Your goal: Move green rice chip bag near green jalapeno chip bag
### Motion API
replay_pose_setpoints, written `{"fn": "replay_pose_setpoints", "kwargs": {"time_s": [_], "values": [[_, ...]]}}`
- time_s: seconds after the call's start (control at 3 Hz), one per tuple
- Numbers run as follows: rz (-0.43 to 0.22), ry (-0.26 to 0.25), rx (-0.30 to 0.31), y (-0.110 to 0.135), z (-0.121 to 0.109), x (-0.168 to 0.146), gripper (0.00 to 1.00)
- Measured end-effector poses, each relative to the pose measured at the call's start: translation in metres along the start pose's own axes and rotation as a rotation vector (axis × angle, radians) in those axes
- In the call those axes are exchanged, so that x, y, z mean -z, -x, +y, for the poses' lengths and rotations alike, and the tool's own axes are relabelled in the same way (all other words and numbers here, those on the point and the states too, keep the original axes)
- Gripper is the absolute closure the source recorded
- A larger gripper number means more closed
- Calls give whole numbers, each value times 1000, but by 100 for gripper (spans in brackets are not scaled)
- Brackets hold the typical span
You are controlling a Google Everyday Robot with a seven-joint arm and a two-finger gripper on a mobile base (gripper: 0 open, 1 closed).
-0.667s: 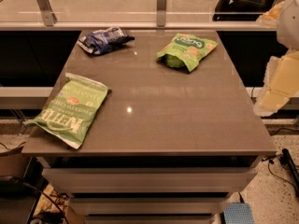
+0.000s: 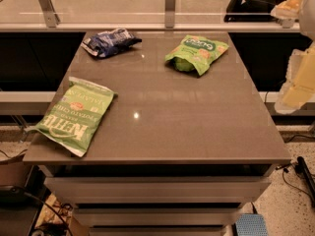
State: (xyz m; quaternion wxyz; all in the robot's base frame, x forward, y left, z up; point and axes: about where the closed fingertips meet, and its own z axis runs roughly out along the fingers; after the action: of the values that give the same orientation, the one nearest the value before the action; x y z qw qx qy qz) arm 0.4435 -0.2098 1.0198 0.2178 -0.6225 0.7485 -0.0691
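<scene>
Far right on grey surface (image 2: 162, 132): small bright green rice chip bag (image 2: 197, 53). Near left, well apart: large light green Kettle jalapeno bag (image 2: 74, 114). Pale gripper (image 2: 298, 80) off right edge, wide open. We'd pinch rice bag's puffed middle, lift clear, not drag.

Gripper (image 2: 297, 85): a pale, blurred form beyond the right side of the table (image 2: 162, 136), partly cut off by the right edge. Its outline cannot be resolved.

Upper pale form (image 2: 294, 4): cropped at the top right corner and cannot be identified.

Dark blue bag (image 2: 109, 42): print is illegible.

Green rice chip bag (image 2: 197, 53) and green jalapeno chip bag (image 2: 74, 114): small print is unreadable.

Table base: cut off at the bottom edge.
</scene>
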Motion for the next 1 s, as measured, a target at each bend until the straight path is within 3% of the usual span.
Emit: {"fn": "replay_pose_setpoints", "kwargs": {"time_s": [0.33, 1.0], "values": [[-44, -17, 67, -5, -19, 7, 0], [-73, -47, 155, -11, -60, 8, 0]]}}
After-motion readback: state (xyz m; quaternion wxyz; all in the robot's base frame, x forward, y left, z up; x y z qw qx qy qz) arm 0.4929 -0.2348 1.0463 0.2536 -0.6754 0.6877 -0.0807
